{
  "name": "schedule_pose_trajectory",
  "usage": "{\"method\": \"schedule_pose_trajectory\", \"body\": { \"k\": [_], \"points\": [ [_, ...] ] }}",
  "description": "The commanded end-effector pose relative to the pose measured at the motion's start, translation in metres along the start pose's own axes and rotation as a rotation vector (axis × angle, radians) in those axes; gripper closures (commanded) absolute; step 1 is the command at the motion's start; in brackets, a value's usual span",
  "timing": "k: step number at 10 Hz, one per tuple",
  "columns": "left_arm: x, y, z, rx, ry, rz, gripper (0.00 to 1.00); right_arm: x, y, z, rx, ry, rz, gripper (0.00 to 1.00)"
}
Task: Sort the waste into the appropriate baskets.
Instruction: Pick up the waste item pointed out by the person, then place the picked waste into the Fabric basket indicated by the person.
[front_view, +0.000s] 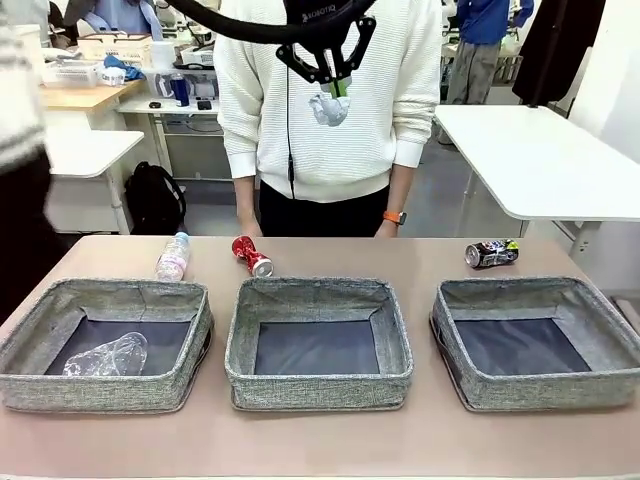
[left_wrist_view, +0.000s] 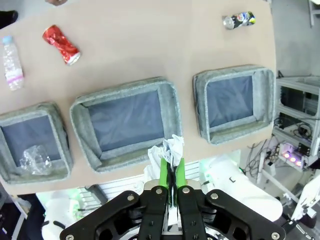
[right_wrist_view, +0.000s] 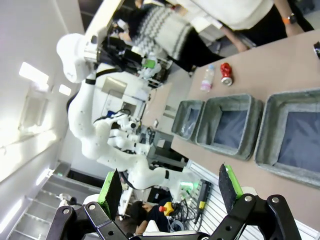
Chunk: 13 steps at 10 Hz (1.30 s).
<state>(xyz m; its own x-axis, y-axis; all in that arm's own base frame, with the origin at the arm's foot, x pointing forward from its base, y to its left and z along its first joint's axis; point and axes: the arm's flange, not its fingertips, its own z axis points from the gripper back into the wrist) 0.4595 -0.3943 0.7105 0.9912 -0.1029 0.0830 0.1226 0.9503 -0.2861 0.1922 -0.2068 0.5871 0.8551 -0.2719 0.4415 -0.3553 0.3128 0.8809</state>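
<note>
Left gripper raised high, jaws pinched tight on crumpled white paper. Middle basket lies well below it, apparently under its near rim; crushed red can beyond. Right gripper spread wide, holding nothing.

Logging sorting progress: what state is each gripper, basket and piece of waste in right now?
left gripper: shut on crumpled white paper, raised.
right gripper: open, empty.
left basket: holds crushed clear plastic bottle.
middle basket: empty.
right basket: empty.
small clear bottle: lying on table.
crushed red can: lying on table.
crushed black can: lying on table.
</note>
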Motion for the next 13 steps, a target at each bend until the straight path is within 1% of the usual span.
{"method": "schedule_pose_trajectory", "body": {
  "k": [1, 13],
  "points": [
    [0.0022, -0.0004, -0.0004, -0.011, -0.013, 0.003, 0.96, -0.0041, -0.0004, -0.0002, 0.007, -0.001, 0.004, 0.0],
    [0.0022, -0.0004, -0.0004, -0.011, -0.013, 0.003, 0.96, -0.0041, -0.0004, -0.0002, 0.007, -0.001, 0.004, 0.0]
  ]
}}
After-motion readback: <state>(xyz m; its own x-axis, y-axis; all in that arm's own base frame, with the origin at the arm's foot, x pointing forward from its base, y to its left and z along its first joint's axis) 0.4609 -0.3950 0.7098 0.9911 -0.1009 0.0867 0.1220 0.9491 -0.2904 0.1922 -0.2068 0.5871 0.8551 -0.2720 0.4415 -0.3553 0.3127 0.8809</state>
